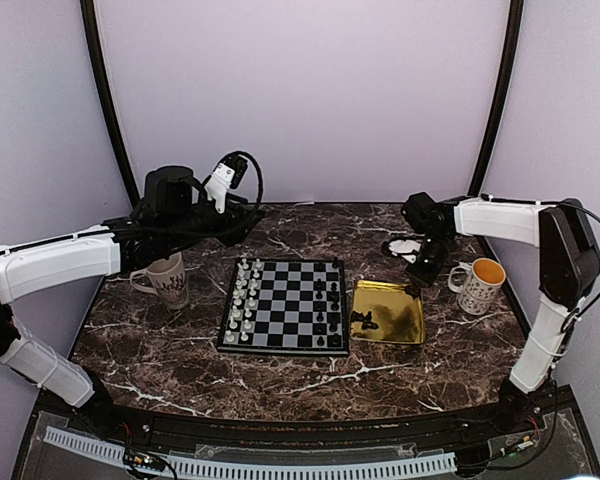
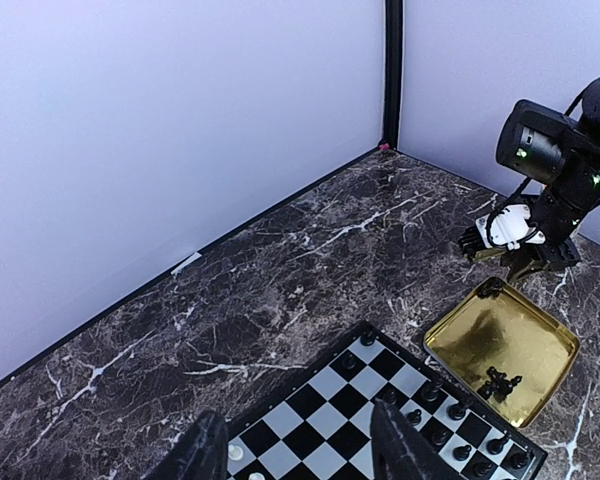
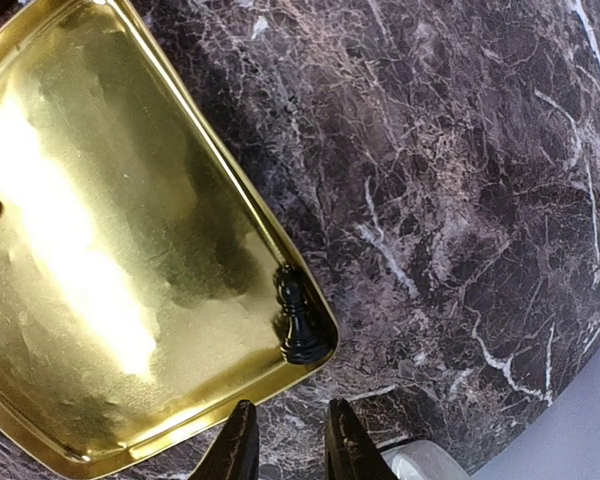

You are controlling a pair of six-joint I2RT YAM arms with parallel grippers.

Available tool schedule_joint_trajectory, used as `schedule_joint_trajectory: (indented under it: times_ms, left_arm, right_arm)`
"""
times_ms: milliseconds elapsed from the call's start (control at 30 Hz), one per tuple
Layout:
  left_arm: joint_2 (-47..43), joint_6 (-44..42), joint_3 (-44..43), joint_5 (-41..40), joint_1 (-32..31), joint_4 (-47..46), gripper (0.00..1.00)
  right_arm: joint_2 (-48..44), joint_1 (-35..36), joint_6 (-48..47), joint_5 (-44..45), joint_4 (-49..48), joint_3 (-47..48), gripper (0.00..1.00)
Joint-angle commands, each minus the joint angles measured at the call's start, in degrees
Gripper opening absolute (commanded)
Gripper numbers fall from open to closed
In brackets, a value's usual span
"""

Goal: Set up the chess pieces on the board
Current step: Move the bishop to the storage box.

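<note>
1. A dark, white-veined marble table (image 1: 280,375) is seen at the centre.
2. It is enclosed by pale lilac walls (image 1: 300,100) from 9 through 12 to 3 o'clock.
3. Black struts (image 1: 105,100) are set at 11 and 1 o'clock.

Two mugs (image 1: 165,279) (image 1: 478,285), one board (image 1: 290,305), one tray (image 1: 400,305)
</note>
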State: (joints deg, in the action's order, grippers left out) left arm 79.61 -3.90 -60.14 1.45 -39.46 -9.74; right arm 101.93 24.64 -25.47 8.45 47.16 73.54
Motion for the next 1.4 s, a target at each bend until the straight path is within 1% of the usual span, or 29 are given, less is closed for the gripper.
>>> schedule_joint_trajectory:
  times_ms: [0, 667, 1067, 1367]
  left_arm:
    - [-0.1, -0.7, 0.4, 0.2, -0.4, -0.4, 0.51]
    - [0.5, -1.2, 0.3, 0.3, -0.7, -0.2, 0.5]
    - [0.8, -1.2, 0.2, 0.6, -0.8, -0.1, 0.51]
    - [0.8, -1.1, 0.1, 0.8, -0.8, 0.1, 0.51]
  right_arm:
    - [2.4, 0.0, -0.7, 0.0, -1.2, 0.5, 0.24]
    - [6.6, -1.2, -1.0, -2.1, -1.1, 0.8, 0.24]
    - [6.0, -1.2, -1.9, -0.8, -1.5, 1.1, 0.24]
    - [5.0, -1.2, -2.6, -0.1, -0.9, 3.1, 0.24]
